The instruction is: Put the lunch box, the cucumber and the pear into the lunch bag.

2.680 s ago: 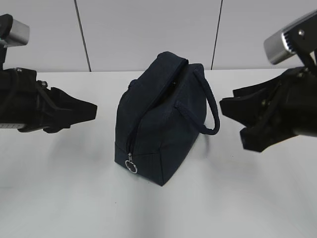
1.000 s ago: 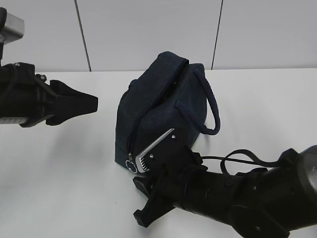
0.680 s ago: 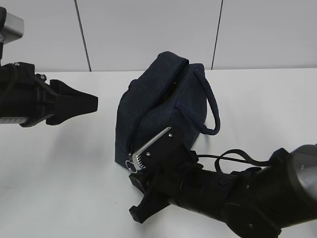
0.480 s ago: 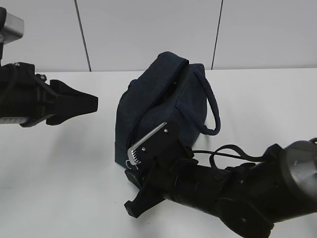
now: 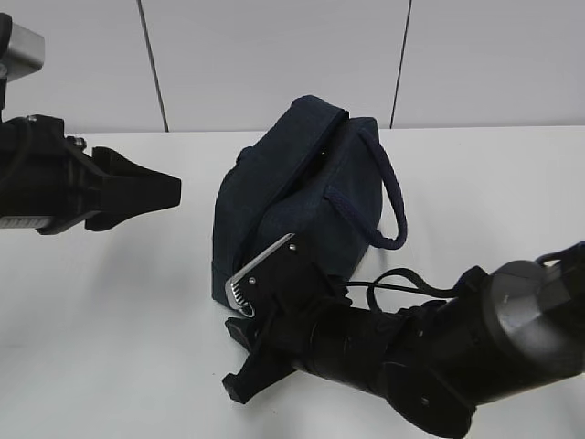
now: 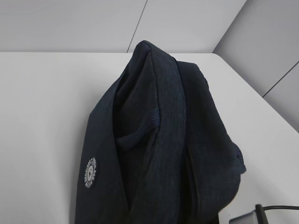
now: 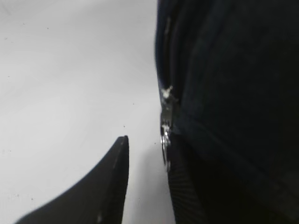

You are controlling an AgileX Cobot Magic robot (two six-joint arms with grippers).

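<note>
The lunch bag [image 5: 302, 197] stands at the middle of the white tabletop [image 5: 119, 347], unzipped, its handle looping to the right. The lunch box, cucumber and pear appear in no view.

The right pincer [image 5: 239, 343], which hung open at the right edge of the exterior view a few seconds ago, has swung across the lower centre and crept leftward along the bag's near corner. It now sits low at the bottom of the zipper line. In the right wrist view the silver zipper pull [image 7: 166, 133] hangs between its fingers, one dark finger [image 7: 100, 196] at lower left clear of it; the jaws look parted, not yet pinching.

The left pincer [image 5: 151, 190] has barely shifted, waiting at the left with nothing in it; whether it is parted or closed I cannot tell.

The move suggests the bag is about to be zipped shut, so packing is done.
</note>
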